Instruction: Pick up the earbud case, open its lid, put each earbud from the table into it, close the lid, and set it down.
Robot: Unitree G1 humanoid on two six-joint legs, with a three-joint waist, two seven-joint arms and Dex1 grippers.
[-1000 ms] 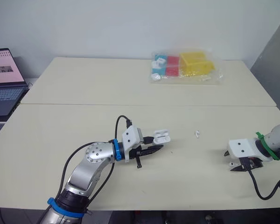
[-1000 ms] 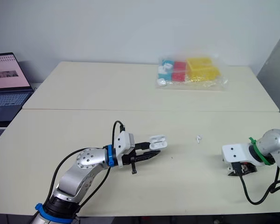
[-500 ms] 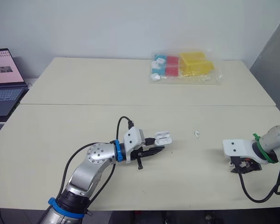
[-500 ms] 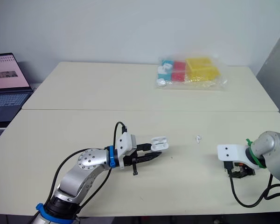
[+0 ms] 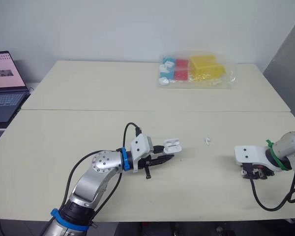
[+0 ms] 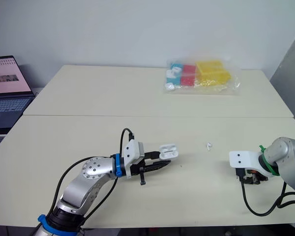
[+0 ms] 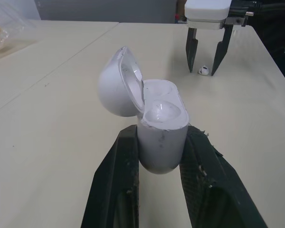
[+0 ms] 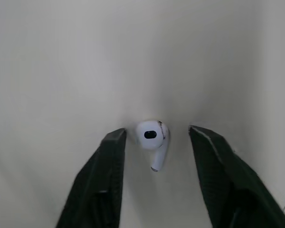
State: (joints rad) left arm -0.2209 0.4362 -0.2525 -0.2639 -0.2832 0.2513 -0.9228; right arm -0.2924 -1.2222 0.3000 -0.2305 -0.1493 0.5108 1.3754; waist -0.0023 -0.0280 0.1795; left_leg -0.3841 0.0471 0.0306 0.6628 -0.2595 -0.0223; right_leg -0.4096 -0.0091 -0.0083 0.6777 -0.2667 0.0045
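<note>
Looking across the tabletop [image 5: 64, 147], nothing lying on it has shifted in the last second, and the plastic bag of coloured bits [image 5: 194, 70] at the far edge is out of play. What has changed is the right gripper [image 8: 156, 135]. It has turned slightly, still pointing down at the right side of the tabletop. Its jaws are apart, one finger either side of an earbud [image 8: 152, 135] lying flat, and as far as I can tell not pinching it yet. So I'd say the first bud is about to get picked.

The left gripper [image 5: 167, 157] hasn't budged. Its jaws are clamped on the earbud case [image 7: 162, 128], held near the middle of the tabletop with the lid flipped open.

The left head view barely shows that bud under the right gripper. The right wrist view nails it, and the left wrist view catches it between those fingers too. The head views do show the second earbud [image 5: 207, 141], lying alone between the two grippers and clear of both.
</note>
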